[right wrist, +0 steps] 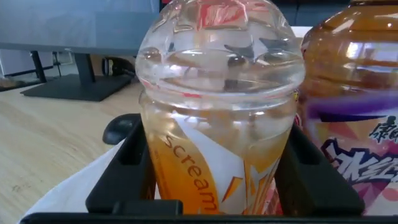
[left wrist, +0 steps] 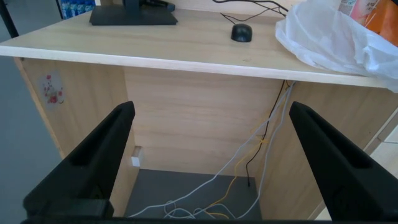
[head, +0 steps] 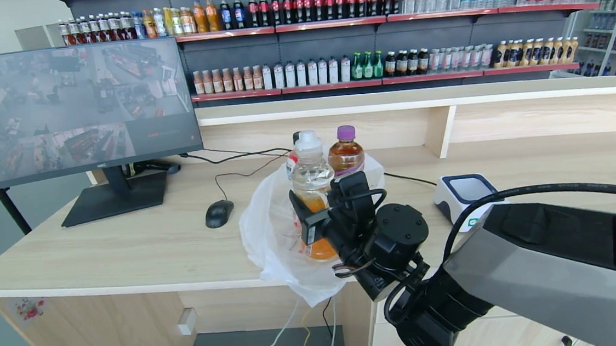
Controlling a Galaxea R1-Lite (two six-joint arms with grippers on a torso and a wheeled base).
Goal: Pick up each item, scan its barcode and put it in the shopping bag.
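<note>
Right claw (head: 317, 216) is pinching the lower body of a clear orange-drink bottle (head: 311, 178), holding it upright in the mouth of the white shopping bag (head: 269, 236) near the surface's (head: 126, 242) front edge. Smooth, thin-walled and partly full, the bottle is likely handling slippery and moderately heavy, so the labelled waist suits gripping. A purple-capped tea bottle (head: 345, 153) is standing at its 1 o'clock, also bagged. Left claw (left wrist: 211, 112) is hanging spread level with the surface's front edge.

Upright orange-drink bottle (head: 312, 186) in the white shopping bag (head: 263, 234), beside a purple-capped bottle (head: 346, 156).
</note>
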